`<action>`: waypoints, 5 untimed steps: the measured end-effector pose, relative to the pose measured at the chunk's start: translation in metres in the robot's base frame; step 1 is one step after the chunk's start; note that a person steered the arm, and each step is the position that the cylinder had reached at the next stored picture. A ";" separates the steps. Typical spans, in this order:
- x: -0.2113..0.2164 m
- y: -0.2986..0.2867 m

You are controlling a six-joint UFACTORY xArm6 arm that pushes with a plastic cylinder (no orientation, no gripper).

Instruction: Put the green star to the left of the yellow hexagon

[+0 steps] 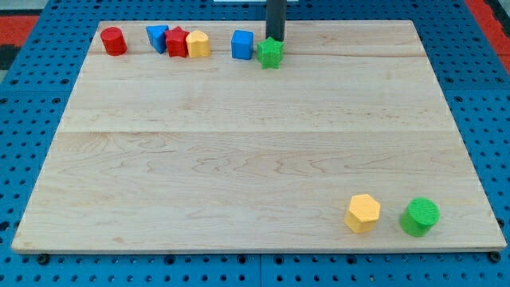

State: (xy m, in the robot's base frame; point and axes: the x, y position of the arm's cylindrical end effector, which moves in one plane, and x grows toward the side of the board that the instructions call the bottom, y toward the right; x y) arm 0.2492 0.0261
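Wooden board [255, 143] on blue pegboard: my tip [275, 40], a bare rod grasping nothing, seems to touch the green star [271, 53] at the view's top; the yellow hexagon [363, 213] sits bottom right, well apart.

Red cylinder [114, 41], blue cube [242, 45], green cylinder [420, 216] on wooden board [239, 151].

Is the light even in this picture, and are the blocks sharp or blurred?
Camera view: light is even, no glare on the board; the green star and yellow hexagon look sharp, with only faint shadows; my tip is just behind the star.
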 end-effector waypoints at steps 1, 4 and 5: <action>0.022 0.000; 0.107 -0.006; 0.143 -0.029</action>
State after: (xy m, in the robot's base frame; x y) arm 0.3921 -0.0024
